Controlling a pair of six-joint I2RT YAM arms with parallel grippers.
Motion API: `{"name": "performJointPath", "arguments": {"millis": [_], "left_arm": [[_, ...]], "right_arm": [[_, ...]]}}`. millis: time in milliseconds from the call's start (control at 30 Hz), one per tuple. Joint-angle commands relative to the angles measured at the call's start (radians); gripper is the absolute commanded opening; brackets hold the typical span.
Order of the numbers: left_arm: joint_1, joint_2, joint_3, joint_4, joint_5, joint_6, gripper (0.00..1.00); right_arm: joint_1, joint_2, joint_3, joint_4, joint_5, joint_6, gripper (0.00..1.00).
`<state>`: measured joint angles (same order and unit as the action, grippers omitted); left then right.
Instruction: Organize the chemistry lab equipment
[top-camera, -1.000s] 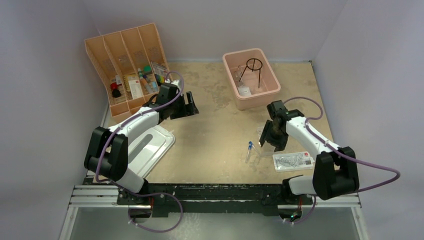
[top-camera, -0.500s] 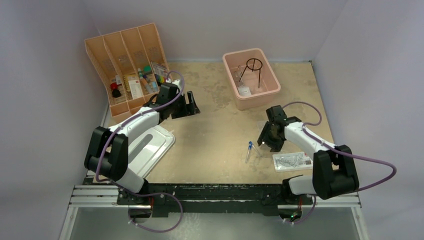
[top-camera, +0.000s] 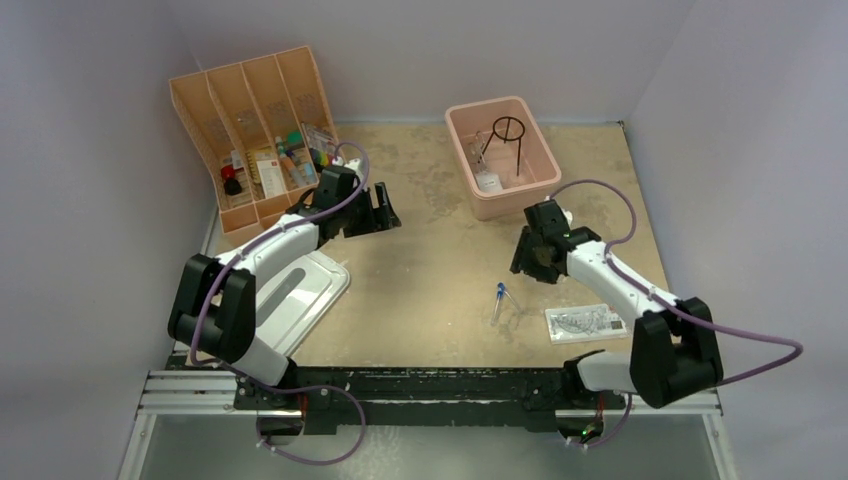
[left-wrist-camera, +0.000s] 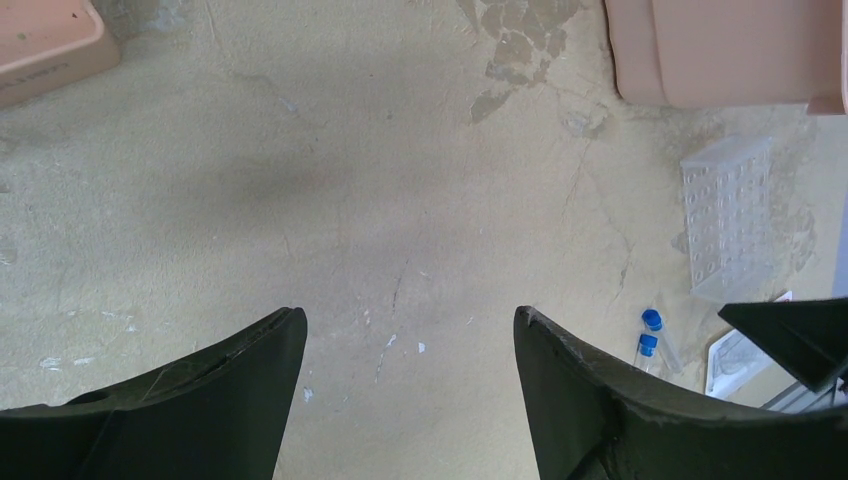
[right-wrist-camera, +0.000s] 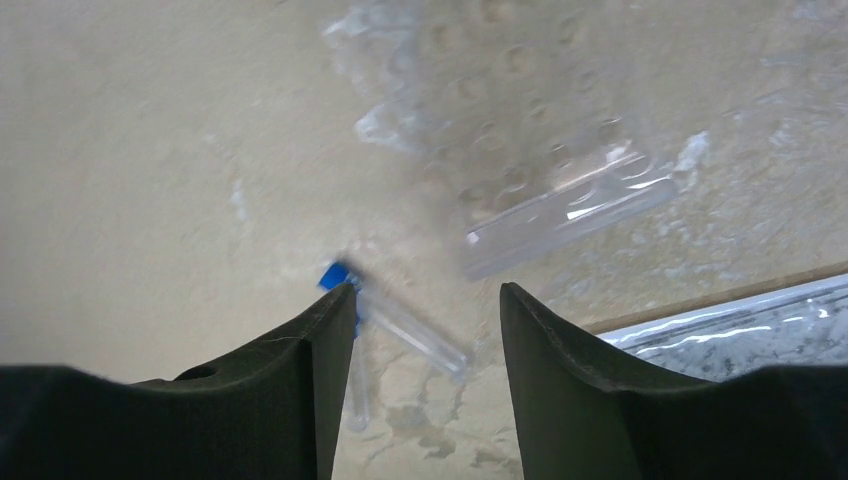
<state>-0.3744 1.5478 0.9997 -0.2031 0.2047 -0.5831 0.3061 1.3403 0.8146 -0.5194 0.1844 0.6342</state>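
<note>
- The left gripper (left-wrist-camera: 410, 330) hangs over bare bench (top-camera: 440, 270) near the orange divided tray (top-camera: 186, 108) — its jaws stand wide apart with nothing between them.
- The right gripper (right-wrist-camera: 425, 300) is held low over the right side of the bench, just in front of the pink rectangular tub (top-camera: 520, 200). Its jaws are parted and hold nothing.
- Two blue-capped clear tubes lie flat on the bench near the right gripper. In the right wrist view one blue end is partly hidden behind one finger.
- The clear well rack (right-wrist-camera: 530, 150) lies on the bench just beyond the tubes, blurred in the right wrist view.
- A clear packet (top-camera: 586, 322) lies flat towards the near right edge — apart from the tubes.
- The black wire ring tripod (top-camera: 519, 152) stands upright inside the pink tub.
- Small loose items (top-camera: 275, 165) sit in the compartments of the orange tray. Which item is in which slot cannot be told.
</note>
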Motion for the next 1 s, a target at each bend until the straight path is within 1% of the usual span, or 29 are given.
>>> {"name": "performJointPath", "arguments": {"millis": [0,133,200,433,600,733,900,967], "left_arm": [[-0.004,-0.041,-0.008,0.036,-0.004,-0.004,0.75],[-0.004,-0.043,-0.013,0.039,0.0,-0.007,0.75],[-0.004,-0.046,-0.016,0.039,0.001,-0.007,0.75],[-0.004,-0.056,-0.026,0.039,0.002,-0.007,0.75],[-0.004,-0.061,-0.026,0.038,0.0,-0.009,0.75],[-0.004,-0.067,-0.028,0.038,-0.011,-0.008,0.75],[-0.004,-0.066,-0.027,0.04,-0.01,-0.008,0.74],[-0.004,-0.065,-0.026,0.039,-0.015,-0.009,0.74]], "right_arm": [[0.097,-0.076,-0.002,-0.034,-0.035,-0.002,0.58],[0.149,-0.06,-0.021,-0.054,-0.036,0.038,0.55],[0.155,-0.048,-0.034,-0.052,-0.037,0.043,0.5],[0.163,0.02,-0.027,-0.096,-0.019,0.053,0.46],[0.167,0.077,-0.029,-0.078,-0.056,0.031,0.46],[0.166,0.103,-0.023,-0.076,-0.036,0.026,0.44],[0.166,0.131,-0.02,-0.036,-0.01,0.001,0.38],[0.167,0.156,-0.013,-0.024,0.019,-0.008,0.38]]}}
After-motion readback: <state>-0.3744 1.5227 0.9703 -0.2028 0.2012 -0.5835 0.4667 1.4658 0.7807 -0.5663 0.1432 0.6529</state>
